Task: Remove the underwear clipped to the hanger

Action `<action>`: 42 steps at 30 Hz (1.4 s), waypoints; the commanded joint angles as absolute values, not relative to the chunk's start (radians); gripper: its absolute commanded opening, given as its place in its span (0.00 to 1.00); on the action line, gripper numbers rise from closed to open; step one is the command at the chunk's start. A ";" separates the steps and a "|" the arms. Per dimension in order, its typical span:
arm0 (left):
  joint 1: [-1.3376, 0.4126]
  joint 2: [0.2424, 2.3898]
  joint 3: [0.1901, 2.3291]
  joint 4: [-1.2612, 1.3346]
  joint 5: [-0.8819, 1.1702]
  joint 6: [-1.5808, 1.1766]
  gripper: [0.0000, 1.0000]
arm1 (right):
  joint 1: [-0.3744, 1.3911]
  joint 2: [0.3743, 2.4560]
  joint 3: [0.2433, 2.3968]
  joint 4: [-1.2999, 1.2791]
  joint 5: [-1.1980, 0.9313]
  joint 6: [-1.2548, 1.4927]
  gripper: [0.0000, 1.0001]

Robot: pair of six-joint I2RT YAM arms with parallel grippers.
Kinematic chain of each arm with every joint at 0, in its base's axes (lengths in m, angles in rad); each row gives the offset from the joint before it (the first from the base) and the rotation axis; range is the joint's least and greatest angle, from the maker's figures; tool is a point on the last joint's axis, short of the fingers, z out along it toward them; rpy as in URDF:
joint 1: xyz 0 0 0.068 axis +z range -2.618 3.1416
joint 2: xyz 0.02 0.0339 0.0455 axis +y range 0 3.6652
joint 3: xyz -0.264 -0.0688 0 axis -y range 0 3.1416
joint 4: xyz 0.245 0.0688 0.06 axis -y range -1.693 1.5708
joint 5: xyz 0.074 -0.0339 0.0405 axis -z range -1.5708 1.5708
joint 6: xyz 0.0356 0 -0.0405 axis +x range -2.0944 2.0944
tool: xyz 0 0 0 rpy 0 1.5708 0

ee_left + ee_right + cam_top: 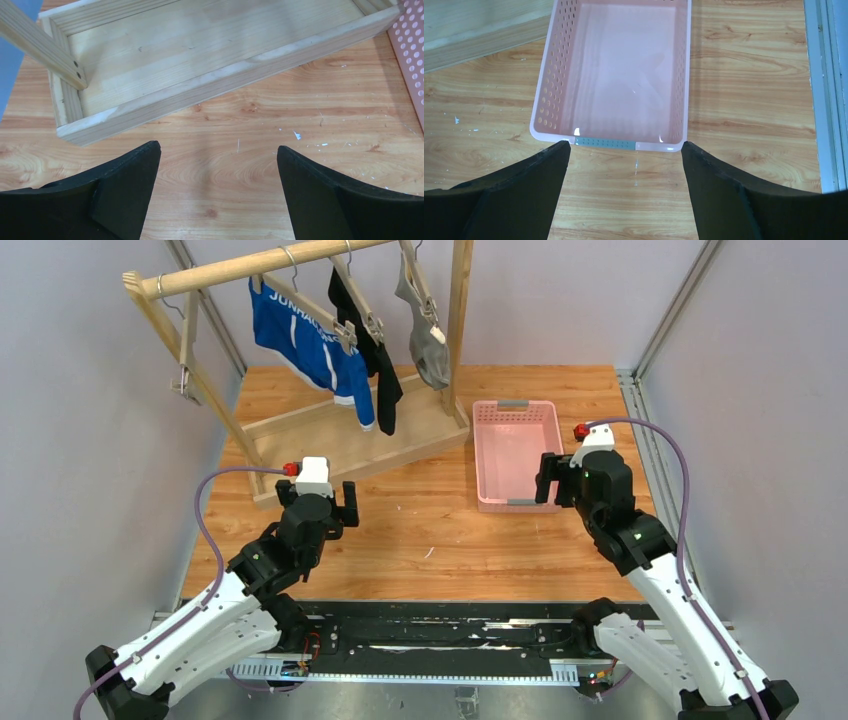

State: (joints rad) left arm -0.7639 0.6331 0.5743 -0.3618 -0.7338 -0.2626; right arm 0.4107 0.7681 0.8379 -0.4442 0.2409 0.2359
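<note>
Left gripper (217, 147) and right gripper (625, 145) hung low, jaws apart and empty, so the royal blue lettered cloth garment (300, 340) (upper centre, clipped) probably wanted a pinch just under its clip (346, 336).

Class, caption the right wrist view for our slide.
Open right gripper above the wooden table, facing the pink perforated basket.

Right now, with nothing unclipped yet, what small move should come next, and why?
Probably raise the left gripper toward the blue underwear: its jaws stand open and empty low over the table, and that piece hangs clipped nearest it.
</note>
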 commanded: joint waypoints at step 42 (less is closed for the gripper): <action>-0.810 0.928 1.565 -0.443 -0.524 0.050 0.98 | 0.425 0.802 0.866 -0.380 0.152 0.240 0.85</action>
